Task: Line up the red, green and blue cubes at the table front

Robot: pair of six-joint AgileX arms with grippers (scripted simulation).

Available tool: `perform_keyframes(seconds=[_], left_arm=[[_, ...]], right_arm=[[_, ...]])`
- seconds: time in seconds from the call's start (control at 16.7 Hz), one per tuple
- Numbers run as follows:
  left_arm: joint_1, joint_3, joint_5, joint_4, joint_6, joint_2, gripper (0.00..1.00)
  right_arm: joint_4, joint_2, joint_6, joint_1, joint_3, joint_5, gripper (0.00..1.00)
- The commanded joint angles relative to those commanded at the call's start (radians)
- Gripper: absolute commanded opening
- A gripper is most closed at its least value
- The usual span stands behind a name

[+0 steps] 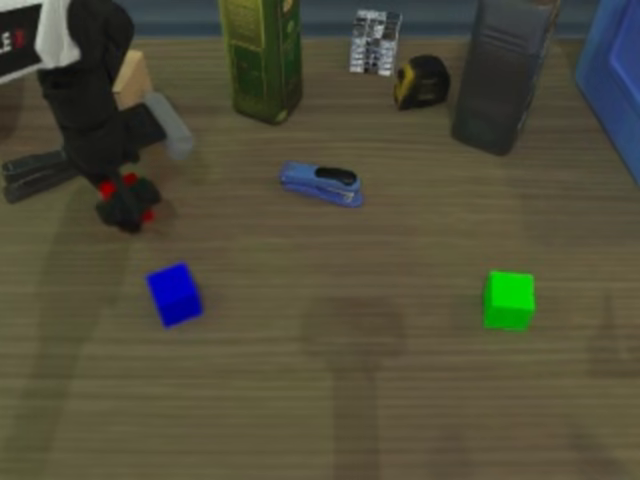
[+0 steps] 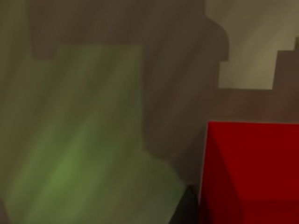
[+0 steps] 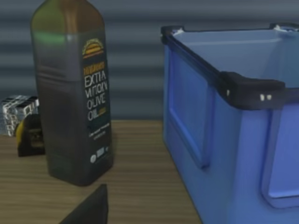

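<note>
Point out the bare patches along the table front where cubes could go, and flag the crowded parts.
Bare wood runs between the blue cube and the green cube, and along the whole front edge of the table below them. The back row is crowded: green tin, tape measure, olive oil bottle, blue bin. At far left, the left pincer covers the red cube.

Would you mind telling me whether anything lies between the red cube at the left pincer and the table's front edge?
The blue cube is the only thing nearby, just right of a straight path from the red cube, held low in the left pincer, to the table front. The boards beyond are bare.
</note>
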Motion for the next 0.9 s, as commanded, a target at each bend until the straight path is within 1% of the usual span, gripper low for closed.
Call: perform_keyframes(seconds=[0.12, 0.18, 0.6, 0.66, 0.9], left_arm=[[0.0, 0.0, 0.0, 0.0, 0.0, 0.0, 0.02], [0.0, 0.0, 0.0, 0.0, 0.0, 0.0, 0.0], [0.0, 0.0, 0.0, 0.0, 0.0, 0.0, 0.0], [-0.001, -0.001, 0.015, -0.024, -0.013, -0.037, 0.0], [0.01, 0.056, 0.015, -0.087, -0.019, -0.052, 0.0]], right_arm=[[0.0, 0.0, 0.0, 0.0, 0.0, 0.0, 1.0], [0.0, 0.0, 0.0, 0.0, 0.0, 0.0, 1.0], [0.0, 0.0, 0.0, 0.0, 0.0, 0.0, 1.0], [0.0, 0.0, 0.0, 0.0, 0.0, 0.0, 1.0], [0.0, 0.0, 0.0, 0.0, 0.0, 0.0, 1.0]])
